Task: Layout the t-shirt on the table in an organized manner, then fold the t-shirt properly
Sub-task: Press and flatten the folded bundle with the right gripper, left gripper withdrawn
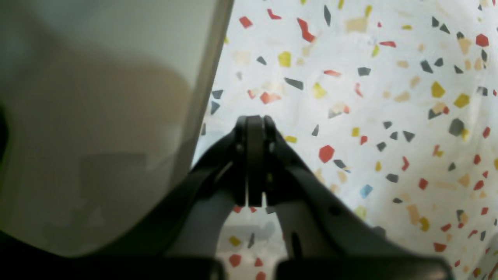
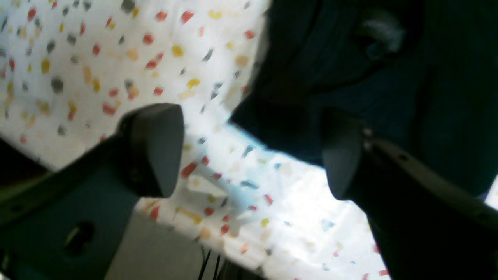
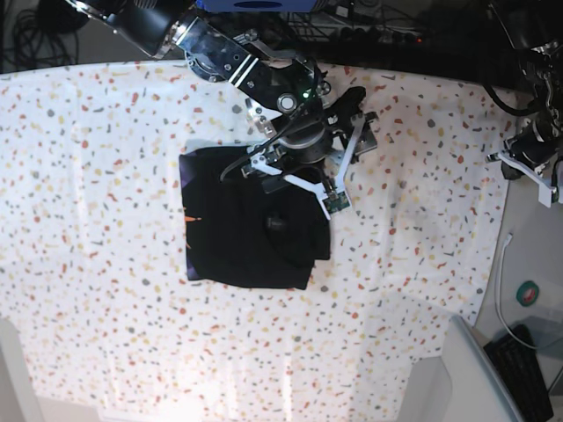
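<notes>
Right gripper (image 2: 253, 155) jaws wide apart, holding nothing, hovering over t-shirt's (image 3: 251, 220) right edge; black t-shirt folded into rectangle mid-table (image 3: 106, 334). Left gripper (image 1: 255, 124) pinched closed, empty, at table's far right edge, well apart from shirt.

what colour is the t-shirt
Plain black; the t-shirt shows best in the base view, folded on the table.

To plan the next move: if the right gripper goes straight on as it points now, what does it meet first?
Probably the black soft-cloth t-shirt: the open right gripper points down at its edge; depth is unclear.
</notes>
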Controlling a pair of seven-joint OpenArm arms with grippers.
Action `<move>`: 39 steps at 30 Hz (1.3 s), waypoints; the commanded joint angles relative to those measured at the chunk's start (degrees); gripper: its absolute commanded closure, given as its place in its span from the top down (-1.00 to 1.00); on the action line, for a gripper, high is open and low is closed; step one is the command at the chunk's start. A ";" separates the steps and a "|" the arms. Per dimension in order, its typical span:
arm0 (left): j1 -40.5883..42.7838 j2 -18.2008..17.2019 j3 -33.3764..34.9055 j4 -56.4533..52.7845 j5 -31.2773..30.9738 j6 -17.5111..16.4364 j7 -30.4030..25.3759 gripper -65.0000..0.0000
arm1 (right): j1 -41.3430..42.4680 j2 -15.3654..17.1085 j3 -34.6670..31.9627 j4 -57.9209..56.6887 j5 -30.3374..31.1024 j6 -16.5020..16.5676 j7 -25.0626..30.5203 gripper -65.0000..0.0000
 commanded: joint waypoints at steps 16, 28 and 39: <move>0.77 -0.98 -0.28 0.85 -0.41 -0.34 -1.06 -1.00 | 2.00 1.14 -0.28 -7.94 -0.76 -0.01 9.84 -0.10; 0.33 -0.72 0.16 0.85 -0.41 -0.34 -1.06 -1.00 | 0.33 3.69 -0.63 -0.21 -0.76 -0.01 9.40 -1.00; 0.33 -0.81 0.16 0.76 -0.41 -0.34 -1.06 -1.00 | -1.87 3.42 -0.72 2.34 -0.58 -0.01 7.20 -1.00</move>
